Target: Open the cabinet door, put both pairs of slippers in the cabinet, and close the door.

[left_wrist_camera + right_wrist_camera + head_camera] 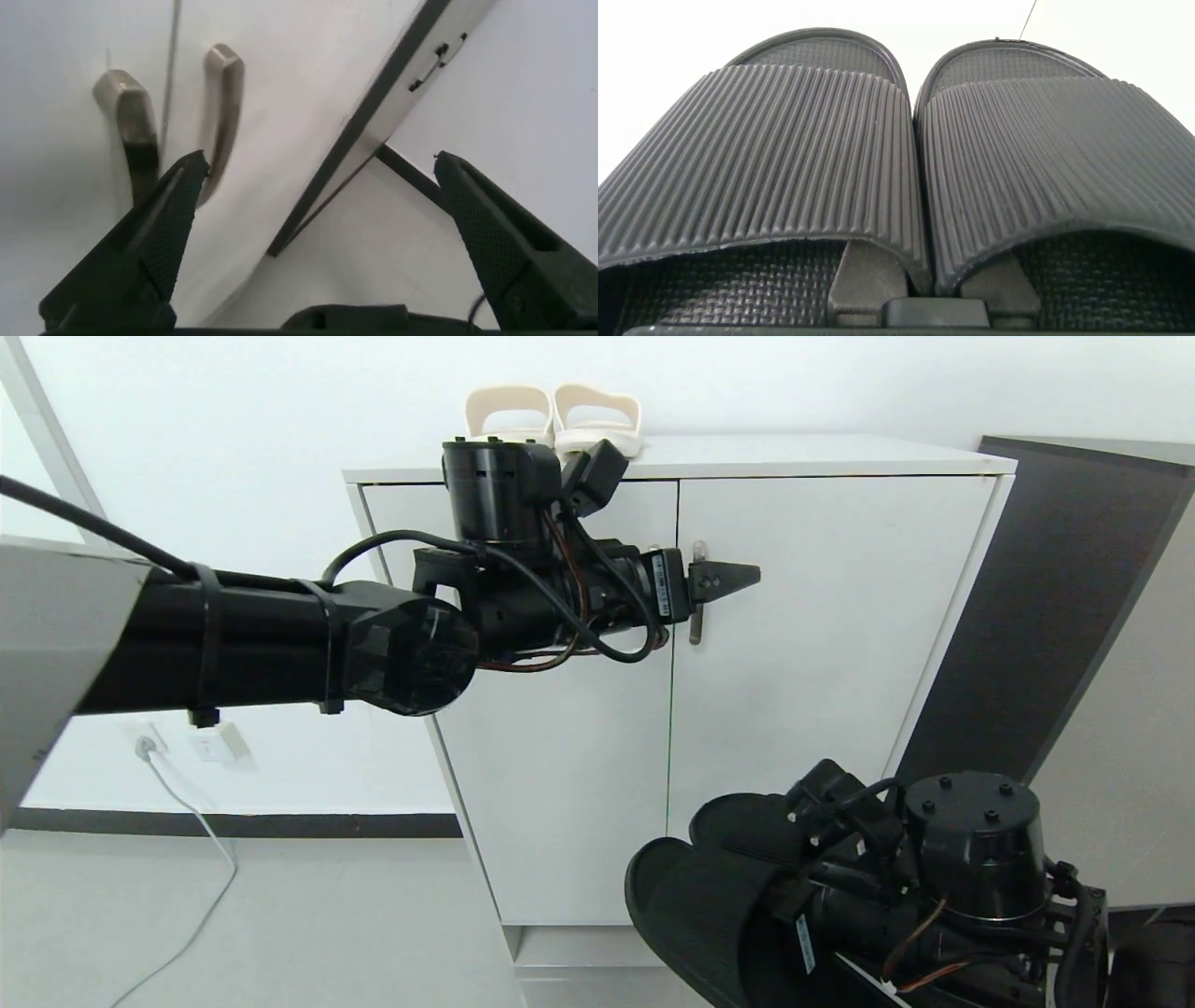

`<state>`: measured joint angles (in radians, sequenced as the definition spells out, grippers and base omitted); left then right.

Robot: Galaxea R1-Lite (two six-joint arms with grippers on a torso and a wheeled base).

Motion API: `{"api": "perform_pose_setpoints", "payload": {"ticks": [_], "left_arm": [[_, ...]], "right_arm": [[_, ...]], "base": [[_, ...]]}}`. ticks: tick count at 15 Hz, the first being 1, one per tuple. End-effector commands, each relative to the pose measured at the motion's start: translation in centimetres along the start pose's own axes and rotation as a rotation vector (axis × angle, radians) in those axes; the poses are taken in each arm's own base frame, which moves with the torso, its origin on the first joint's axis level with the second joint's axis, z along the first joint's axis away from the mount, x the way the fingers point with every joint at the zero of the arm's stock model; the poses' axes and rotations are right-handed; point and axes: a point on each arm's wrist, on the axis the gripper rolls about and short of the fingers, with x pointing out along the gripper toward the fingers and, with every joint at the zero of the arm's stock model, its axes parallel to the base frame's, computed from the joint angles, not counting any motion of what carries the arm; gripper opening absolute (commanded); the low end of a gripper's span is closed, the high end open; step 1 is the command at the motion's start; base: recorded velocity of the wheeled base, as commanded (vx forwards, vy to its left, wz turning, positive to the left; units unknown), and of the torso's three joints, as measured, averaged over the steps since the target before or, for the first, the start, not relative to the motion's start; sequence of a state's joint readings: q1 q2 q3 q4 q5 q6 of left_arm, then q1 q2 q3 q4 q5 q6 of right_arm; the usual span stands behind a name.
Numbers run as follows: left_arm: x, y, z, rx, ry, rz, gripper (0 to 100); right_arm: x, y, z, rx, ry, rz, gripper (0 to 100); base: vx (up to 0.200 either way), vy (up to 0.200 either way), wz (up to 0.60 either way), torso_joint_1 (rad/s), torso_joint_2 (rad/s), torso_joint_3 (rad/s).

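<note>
Where the black slippers (719, 896) are: low in front of the cabinet (822, 644), before the foot of its right door. They are held off the floor, the two side by side. From the right wrist we see their ribbed straps (775, 159) meeting along the inner edges.
Our right gripper (924, 285): one finger goes under each strap, and the jaws are clamped on the adjoining inner walls of the pair.
Pair of white slippers (553, 418): on top of the cabinet, toward its left end. They stand side by side and touch, with their open ends toward us.
Both cabinet doors (560, 756): shut, with a thin seam between them.
Its handles (224, 93): two upright metal bars high on the doors, one on each side of the seam.
Our left gripper (724, 581): at handle height in front of the seam, pointing across toward the right door. The jaws are spread wide and hold nothing. From the left wrist one fingertip (192, 173) lies just before the handles; we cannot tell whether it touches them.
Our left arm (280, 644): reaches in from the left across the left door.
Grey panel (1055, 616): dark, upright, just beside the cabinet's right side.
Wall socket (145, 745): low on the wall left of the cabinet, with a white cable (210, 887) hanging from it to the floor.
</note>
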<state>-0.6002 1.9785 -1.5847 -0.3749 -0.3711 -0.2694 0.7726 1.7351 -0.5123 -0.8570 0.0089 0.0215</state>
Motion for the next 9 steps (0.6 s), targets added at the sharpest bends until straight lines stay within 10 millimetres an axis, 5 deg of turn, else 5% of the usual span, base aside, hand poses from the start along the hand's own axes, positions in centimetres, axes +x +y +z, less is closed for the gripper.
{"api": "perform_pose_setpoints", "payload": {"ticks": [1, 9], "left_arm": [[1.0, 0.6, -0.6, -0.004, 0.004, 0.016, 100], [3.2, 1.1, -0.5, -0.025, 0.010, 0.010, 100]], "right_arm": [[0.2, 0.0, -0.2, 0.000, 0.007, 0.001, 0], [0.5, 0.0, -0.5, 0.003, 0.024, 0.009, 0]], "base": [[0.000, 0.000, 0.00, 0.000, 0.00, 0.000], [0.000, 0.000, 0.00, 0.000, 0.00, 0.000]]}}
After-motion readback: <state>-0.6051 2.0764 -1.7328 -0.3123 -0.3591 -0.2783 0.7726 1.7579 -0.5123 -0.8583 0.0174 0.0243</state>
